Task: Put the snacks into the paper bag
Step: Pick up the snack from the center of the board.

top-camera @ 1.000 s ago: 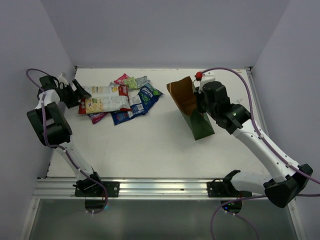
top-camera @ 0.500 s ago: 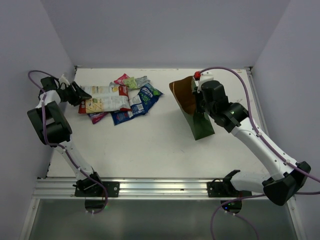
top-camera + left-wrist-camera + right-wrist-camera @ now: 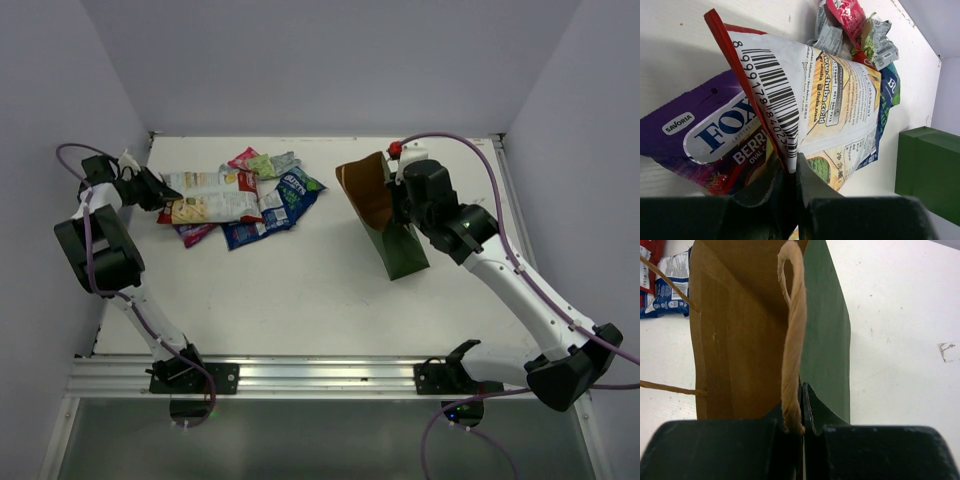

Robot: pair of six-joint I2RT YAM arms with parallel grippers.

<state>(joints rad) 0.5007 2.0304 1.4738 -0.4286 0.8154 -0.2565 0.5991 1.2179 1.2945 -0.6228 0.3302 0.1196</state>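
The snacks lie in a heap at the far left. The large white-red-yellow chip bag (image 3: 212, 197) (image 3: 835, 95) lies on top of a purple packet (image 3: 700, 135). My left gripper (image 3: 156, 190) (image 3: 790, 167) is shut on the chip bag's red end seam. Blue-white packets (image 3: 285, 200), a pink one (image 3: 242, 158) and a green one (image 3: 263, 165) lie beside it. The dark green paper bag (image 3: 392, 238) (image 3: 827, 335) leans with its brown mouth towards the snacks. My right gripper (image 3: 400, 195) (image 3: 802, 407) is shut on its rim beside a tan handle (image 3: 792, 340).
The side wall stands just left of the left gripper. The table's back edge (image 3: 320, 137) runs close behind the heap. Bare white tabletop (image 3: 300, 290) lies between the snacks, the paper bag and the arm bases.
My left jaws have closed from wide open onto the chip bag's end seam. The right gripper keeps its hold, and the paper bag's mouth has shifted slightly.
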